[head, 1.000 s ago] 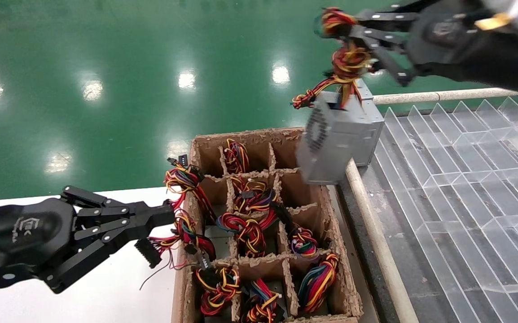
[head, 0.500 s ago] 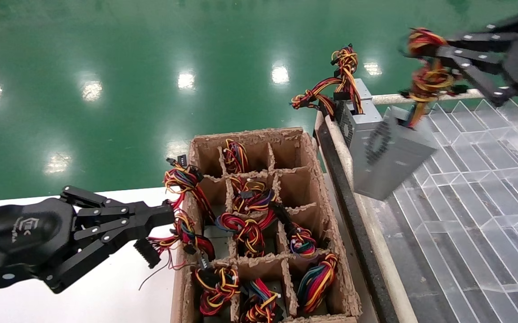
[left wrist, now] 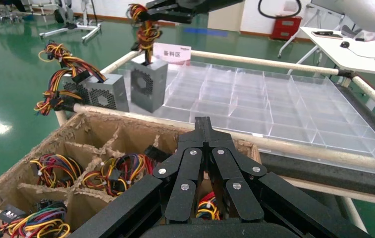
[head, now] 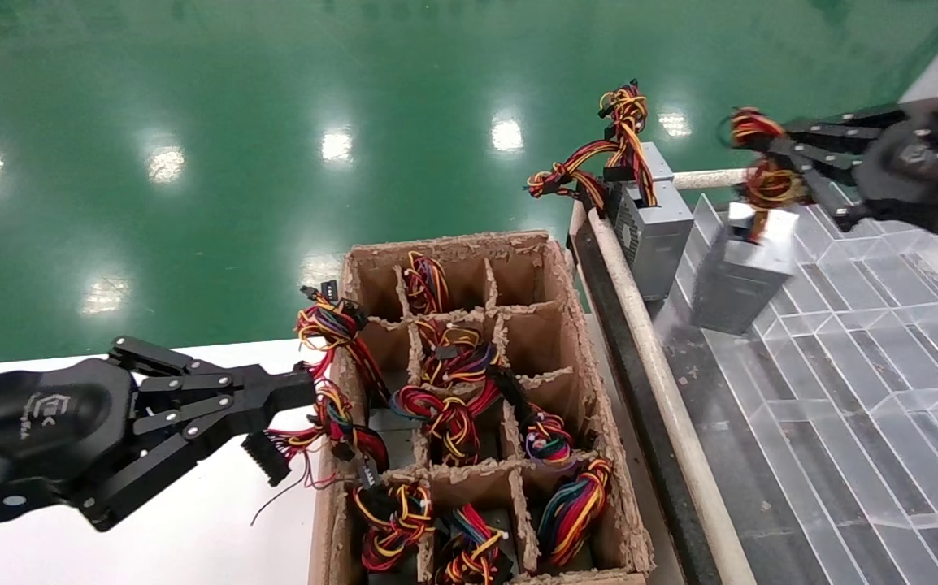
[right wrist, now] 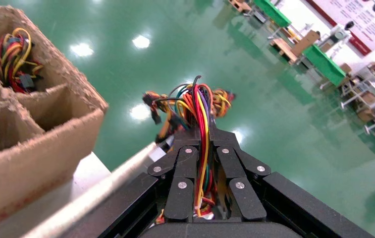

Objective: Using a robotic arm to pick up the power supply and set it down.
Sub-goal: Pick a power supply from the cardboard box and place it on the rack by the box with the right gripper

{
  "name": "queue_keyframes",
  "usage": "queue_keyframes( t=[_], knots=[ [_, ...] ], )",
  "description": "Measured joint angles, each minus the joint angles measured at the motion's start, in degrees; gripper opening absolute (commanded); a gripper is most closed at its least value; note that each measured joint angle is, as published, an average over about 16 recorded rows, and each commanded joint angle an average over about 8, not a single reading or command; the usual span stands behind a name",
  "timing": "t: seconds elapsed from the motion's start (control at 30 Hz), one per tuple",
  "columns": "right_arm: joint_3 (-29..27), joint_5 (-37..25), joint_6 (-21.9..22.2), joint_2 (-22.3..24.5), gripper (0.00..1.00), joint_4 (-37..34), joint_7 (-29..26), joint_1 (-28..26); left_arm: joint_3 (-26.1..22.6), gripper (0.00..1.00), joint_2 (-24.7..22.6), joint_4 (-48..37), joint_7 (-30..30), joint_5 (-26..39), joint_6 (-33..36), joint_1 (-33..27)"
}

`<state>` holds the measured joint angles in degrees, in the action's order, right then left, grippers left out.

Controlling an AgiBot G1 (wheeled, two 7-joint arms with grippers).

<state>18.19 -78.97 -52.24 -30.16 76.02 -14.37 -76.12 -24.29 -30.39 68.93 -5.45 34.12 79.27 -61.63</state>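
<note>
Right tool (head: 762,154) clenched on the wire bundle (head: 766,183) of the power supply (head: 737,272), which hangs over the clear divider tray (head: 883,366); left tool (head: 302,390), jaws closed, beside the cardboard box (head: 599,455)

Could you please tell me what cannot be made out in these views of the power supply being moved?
- Head view: whether the power supply touches the clear tray; motion blur.
- Right wrist view: its metal box, hidden behind the right gripper and wire bundle.
- Left wrist view: left gripper shut; its own linkage hides the cells beneath.
</note>
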Motion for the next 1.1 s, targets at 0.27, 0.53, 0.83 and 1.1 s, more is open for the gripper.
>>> queue_keyframes(
  t=[0.27,0.53,0.83,1.1],
  knots=[
    [1.7,-1.9,0.7,-3.6,0.0,-0.7,0.3,-1.2,0.0,0.0,0.0,0.0,0.0,0.0,0.0,0.0],
    [3.3,-4.9,2.8,-7.3,0.0,-2.3,0.3,-2.6,0.0,0.0,0.0,0.0,0.0,0.0,0.0,0.0],
    [4.3,-7.5,6.2,-11.1,0.0,-5.3,0.8,-3.4,0.0,0.0,0.0,0.0,0.0,0.0,0.0,0.0],
    [4.7,-7.8,7.2,-12.7,0.0,-7.5,1.6,-2.6,0.0,0.0,0.0,0.0,0.0,0.0,0.0,0.0]
  ],
)
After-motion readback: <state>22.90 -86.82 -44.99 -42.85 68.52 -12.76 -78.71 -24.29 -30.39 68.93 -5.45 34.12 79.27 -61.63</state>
